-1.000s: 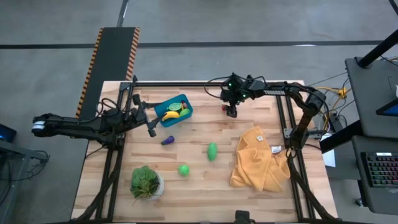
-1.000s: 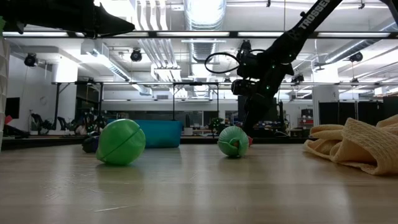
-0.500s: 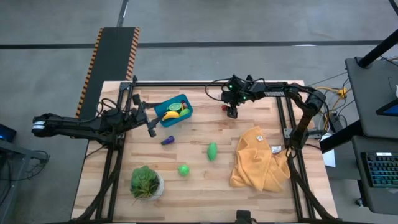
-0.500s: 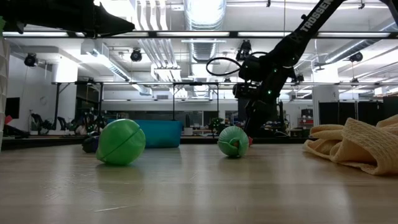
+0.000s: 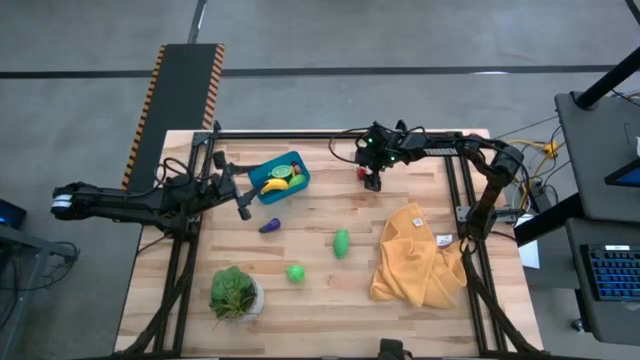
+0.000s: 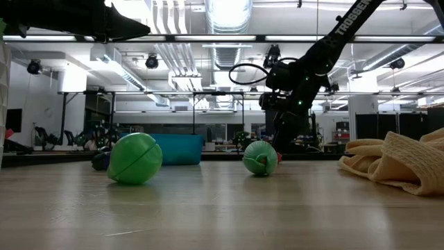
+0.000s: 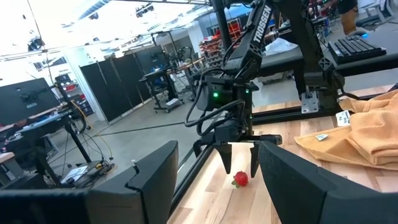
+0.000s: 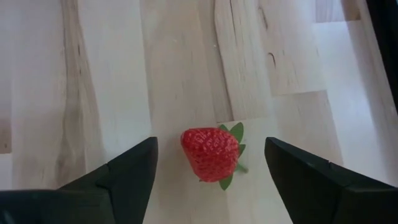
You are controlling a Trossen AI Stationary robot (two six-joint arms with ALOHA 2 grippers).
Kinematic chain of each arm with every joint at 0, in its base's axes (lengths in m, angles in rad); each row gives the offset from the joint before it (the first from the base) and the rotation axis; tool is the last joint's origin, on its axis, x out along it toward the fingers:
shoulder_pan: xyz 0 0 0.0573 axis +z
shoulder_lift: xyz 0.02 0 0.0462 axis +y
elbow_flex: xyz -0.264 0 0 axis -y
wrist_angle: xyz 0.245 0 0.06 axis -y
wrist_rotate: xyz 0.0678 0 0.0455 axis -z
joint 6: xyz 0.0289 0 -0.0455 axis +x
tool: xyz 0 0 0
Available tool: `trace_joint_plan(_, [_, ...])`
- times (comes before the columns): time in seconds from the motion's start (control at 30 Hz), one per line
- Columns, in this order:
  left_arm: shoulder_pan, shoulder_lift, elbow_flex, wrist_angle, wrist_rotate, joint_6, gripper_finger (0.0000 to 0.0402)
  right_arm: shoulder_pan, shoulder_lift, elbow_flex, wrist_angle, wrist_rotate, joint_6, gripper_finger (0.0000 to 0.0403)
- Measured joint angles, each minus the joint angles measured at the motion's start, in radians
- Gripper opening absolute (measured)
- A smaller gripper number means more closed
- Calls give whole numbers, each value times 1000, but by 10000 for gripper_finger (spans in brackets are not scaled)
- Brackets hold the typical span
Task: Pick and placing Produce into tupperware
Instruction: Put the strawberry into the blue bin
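**Red strawberry between your right claw's open fingers**

Red strawberry [image 8: 211,154]: on bare wood at the table's 1 o'clock, untouched. Your right gripper [image 5: 373,181] stands over it, fingers spread wide either side, holding nothing. Teal tupperware [image 5: 280,177]: 11 o'clock, with banana [image 5: 272,184] inside. Your left gripper [image 5: 243,208] waits at the tub's 8 o'clock, open and empty.

Both arms are dark, nearly black, built of slim jointed links. The right arm carries white "TROSSEN" lettering along its link, small green indicator lights glowing at its wrist, and looping black cables beside the wrist housing. Its right gripper [image 7: 239,163] has two narrow tapered black fingers. The left gripper [image 5: 243,209] has broad, flat, matte black fingers [image 7: 149,180] with angular edges.
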State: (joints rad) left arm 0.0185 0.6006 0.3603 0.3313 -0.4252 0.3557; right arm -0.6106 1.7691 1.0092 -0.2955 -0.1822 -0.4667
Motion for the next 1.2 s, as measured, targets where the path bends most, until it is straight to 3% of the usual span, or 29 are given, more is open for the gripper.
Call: trace_joint_plan(1.2, [0,0,-1,1,0,0,209,8,64,-3,45,10,48,247])
